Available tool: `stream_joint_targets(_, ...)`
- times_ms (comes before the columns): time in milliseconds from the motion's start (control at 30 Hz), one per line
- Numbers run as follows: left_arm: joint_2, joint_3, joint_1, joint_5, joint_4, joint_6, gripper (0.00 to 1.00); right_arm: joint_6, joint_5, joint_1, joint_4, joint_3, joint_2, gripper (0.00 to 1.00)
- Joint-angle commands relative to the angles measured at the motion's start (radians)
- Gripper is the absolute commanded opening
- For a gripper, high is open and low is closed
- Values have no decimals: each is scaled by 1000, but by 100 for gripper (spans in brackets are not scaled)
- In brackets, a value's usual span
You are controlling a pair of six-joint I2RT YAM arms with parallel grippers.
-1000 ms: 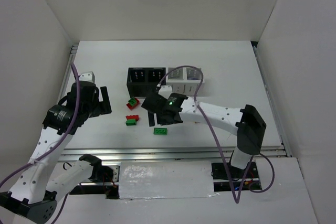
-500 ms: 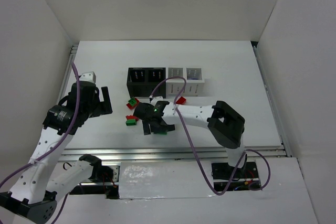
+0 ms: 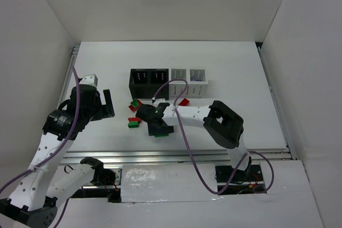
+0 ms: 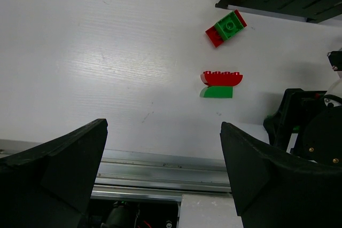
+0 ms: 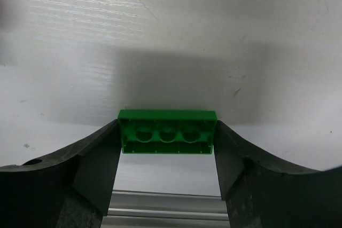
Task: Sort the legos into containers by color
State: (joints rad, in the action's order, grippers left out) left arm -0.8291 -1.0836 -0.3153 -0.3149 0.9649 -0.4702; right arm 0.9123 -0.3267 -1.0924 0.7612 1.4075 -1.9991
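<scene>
Right wrist view: just closed on the green lego brick (image 5: 167,132) — right fingers (image 5: 99,166) gripping its ends, ready for lifting; left fingers (image 4: 59,158) wide open.

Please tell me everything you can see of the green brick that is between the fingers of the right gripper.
The green brick is a small oblong of glossy plastic. Its hollow underside, with three round tubes in a row, faces the wrist camera; the studs are hidden. It rests on the white table, close to the near edge. The right gripper spans it lengthwise, and its black fingers appear to press on both short ends.
</scene>
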Motion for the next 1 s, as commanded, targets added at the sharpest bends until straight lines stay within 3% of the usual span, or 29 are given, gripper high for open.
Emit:
stream_joint_targets(0,8,2,4,13,-26,16,100,0,-35,3,-11,-5,75,2)
stream_joint_targets(133,12,2,4,8,-26,15,99,-42,-95,31,52,88,198,4)
stream_joint_targets(267,-4,-1,4,11,-29,12,99,-204,-80,173,78,238,246,4)
stream_joint_targets(467,-15,-13,4,13,-20,10,100,-364,-94,360,209,541,77,6)
stream_joint_targets(733,24,2,4,-4,-23,4,99,-450,-68,471,221,714,-58,14)
stream_joint_targets(833,39,5,4,-7,-23,2,100,-464,-51,477,211,716,-64,22)
stream_joint_targets(867,42,4,4,-9,-20,1,99,-466,-52,479,208,716,-69,37)
stream_joint_targets(933,42,5,5,-10,-20,-4,99,-475,-52,482,204,719,-72,56)
stream_joint_targets(967,38,4,5,-7,-20,-2,100,-475,-52,483,205,725,-78,60)
